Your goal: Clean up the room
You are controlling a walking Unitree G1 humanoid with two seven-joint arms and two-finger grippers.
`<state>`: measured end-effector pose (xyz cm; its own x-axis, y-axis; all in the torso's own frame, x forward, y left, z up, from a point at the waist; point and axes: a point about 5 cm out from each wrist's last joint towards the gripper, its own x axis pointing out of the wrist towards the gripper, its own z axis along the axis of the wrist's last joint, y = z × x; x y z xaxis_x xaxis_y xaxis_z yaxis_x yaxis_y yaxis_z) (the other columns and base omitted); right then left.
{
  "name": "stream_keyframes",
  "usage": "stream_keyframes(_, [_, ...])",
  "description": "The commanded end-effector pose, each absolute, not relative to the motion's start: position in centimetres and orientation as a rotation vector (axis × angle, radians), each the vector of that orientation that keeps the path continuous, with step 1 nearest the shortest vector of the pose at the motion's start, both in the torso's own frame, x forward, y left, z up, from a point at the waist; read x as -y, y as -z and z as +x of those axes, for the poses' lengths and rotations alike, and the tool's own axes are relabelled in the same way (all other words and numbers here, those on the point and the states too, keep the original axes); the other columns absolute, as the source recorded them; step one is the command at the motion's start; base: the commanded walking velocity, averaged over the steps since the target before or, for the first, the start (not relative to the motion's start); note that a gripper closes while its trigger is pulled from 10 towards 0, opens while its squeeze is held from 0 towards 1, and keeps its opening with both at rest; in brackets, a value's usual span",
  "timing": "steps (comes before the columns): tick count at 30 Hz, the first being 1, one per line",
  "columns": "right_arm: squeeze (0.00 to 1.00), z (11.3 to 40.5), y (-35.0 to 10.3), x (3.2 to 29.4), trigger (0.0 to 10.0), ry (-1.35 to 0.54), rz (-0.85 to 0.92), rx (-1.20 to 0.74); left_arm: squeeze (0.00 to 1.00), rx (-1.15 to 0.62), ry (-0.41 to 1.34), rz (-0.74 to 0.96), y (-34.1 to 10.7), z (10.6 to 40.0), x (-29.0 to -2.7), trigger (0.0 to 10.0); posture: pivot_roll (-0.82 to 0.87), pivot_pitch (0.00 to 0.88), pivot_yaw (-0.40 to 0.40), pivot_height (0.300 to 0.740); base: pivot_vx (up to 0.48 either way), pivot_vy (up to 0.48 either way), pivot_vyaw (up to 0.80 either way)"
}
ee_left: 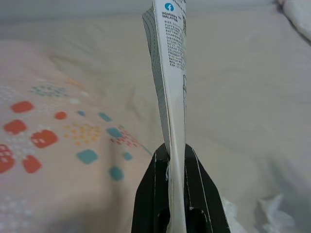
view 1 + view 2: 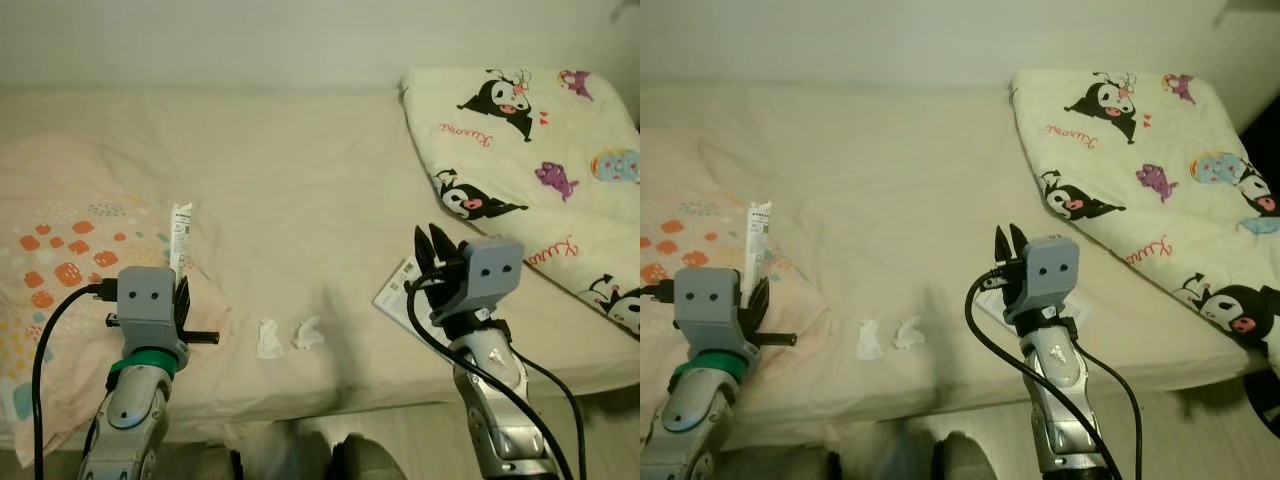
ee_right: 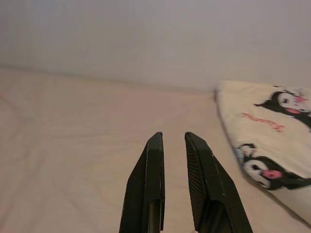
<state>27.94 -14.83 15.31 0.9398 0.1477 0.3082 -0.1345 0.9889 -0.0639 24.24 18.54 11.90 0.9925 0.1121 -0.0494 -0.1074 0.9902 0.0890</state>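
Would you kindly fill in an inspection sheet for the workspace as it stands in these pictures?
Surface: bed with a beige sheet, wrinkled.
Job's things: white printed wrapper held upright in the left gripper; two crumpled tissues near the front edge; flat printed packet partly hidden behind the right gripper.
Clutter: nothing seen beyond these.
Grippers: left jaws shut on the wrapper; right jaws slightly apart, empty, above the sheet.
Cables: black cables loop along both arms, clear of the bed's things.
Surroundings: pale wall behind; dotted pillow on the left, cartoon-print blanket on the right.
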Motion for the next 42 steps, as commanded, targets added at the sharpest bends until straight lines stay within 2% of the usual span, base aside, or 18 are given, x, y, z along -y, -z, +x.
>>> stream_keyframes(1, [0.0, 27.7, -14.5, 15.3, 10.0, -0.123, -0.05, 0.284, 0.0, -0.076, -0.11, 0.091, -11.2, 24.1, -18.3, 10.0, -0.04, 0.084, -0.064, 0.708, 0.0, 0.0, -0.52])
stream_keyframes(9, [0.0, 28.1, -14.3, 14.9, 10.0, -0.126, -0.075, 0.264, 0.0, -0.042, -0.118, 0.071, -11.8, 25.1, -18.0, 10.0, -0.04, 0.068, -0.07, 0.708, 0.0, 0.0, -0.12])
stream_keyframes(42, [0.0, 28.5, -13.6, 13.7, 10.0, -0.157, -0.047, 0.237, 0.0, -0.004, -0.107, 0.104, -11.8, 24.9, -18.0, 10.0, -0.02, 0.067, -0.066, 0.708, -0.415, 0.0, 0.0])
